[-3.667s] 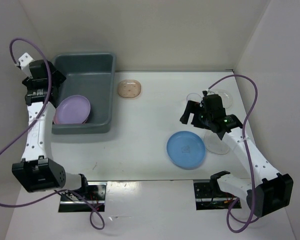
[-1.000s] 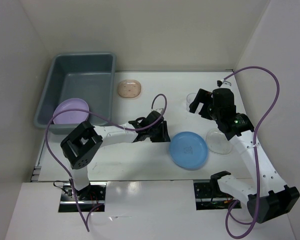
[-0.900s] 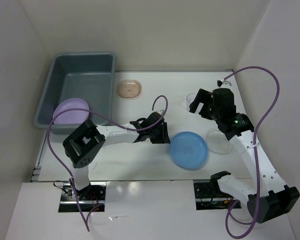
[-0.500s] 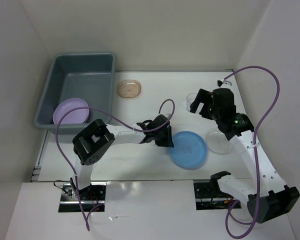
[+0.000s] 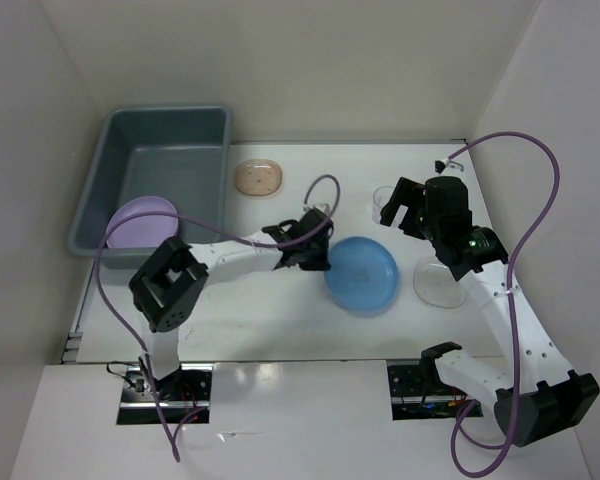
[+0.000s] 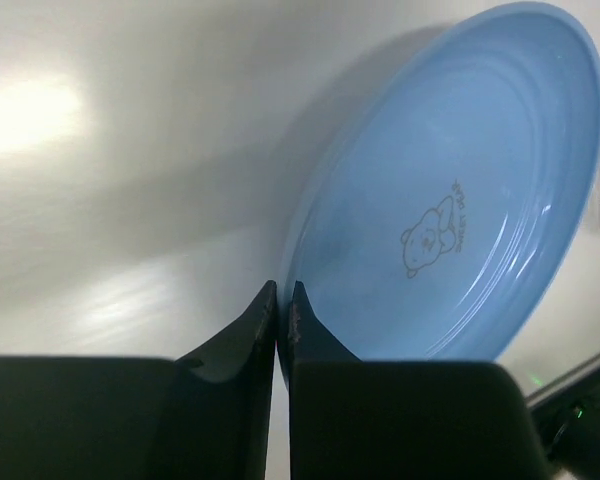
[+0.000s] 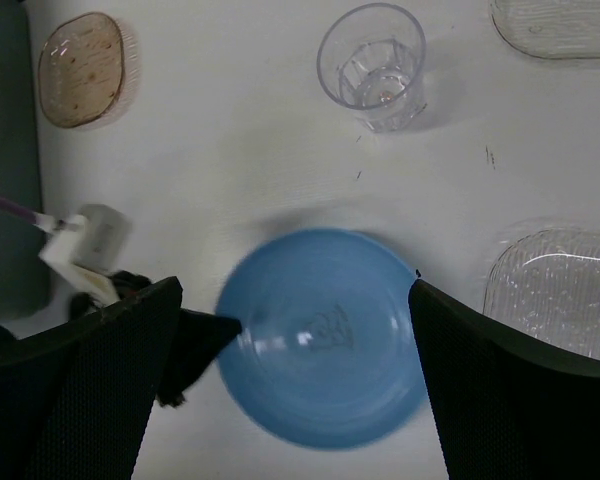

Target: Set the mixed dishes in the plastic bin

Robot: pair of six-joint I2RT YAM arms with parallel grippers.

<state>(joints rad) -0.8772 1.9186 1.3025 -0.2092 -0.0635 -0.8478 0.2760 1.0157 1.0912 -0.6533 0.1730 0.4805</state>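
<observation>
My left gripper (image 5: pixel 323 257) is shut on the left rim of the blue plate (image 5: pixel 363 276), which is tilted with that edge off the table. In the left wrist view the fingers (image 6: pixel 283 292) pinch the rim of the blue plate (image 6: pixel 460 190). My right gripper (image 5: pixel 408 211) hangs open above the table, holding nothing; in its wrist view the gripper (image 7: pixel 295 290) looks down on the blue plate (image 7: pixel 325 350). The grey-blue plastic bin (image 5: pixel 212 170) stands at the back left with a purple plate (image 5: pixel 138 222) inside. A beige dish (image 5: pixel 259 178) lies beside the bin.
A clear cup (image 7: pixel 372 62) stands upright behind the blue plate. One clear plate (image 5: pixel 440 283) lies to the plate's right, also in the right wrist view (image 7: pixel 555 290); another clear plate (image 7: pixel 558 24) lies farther back. White walls enclose the table.
The left gripper shut on the blue plate's rim, tilted it up and drew it a little left and back. The right arm has risen a little.
</observation>
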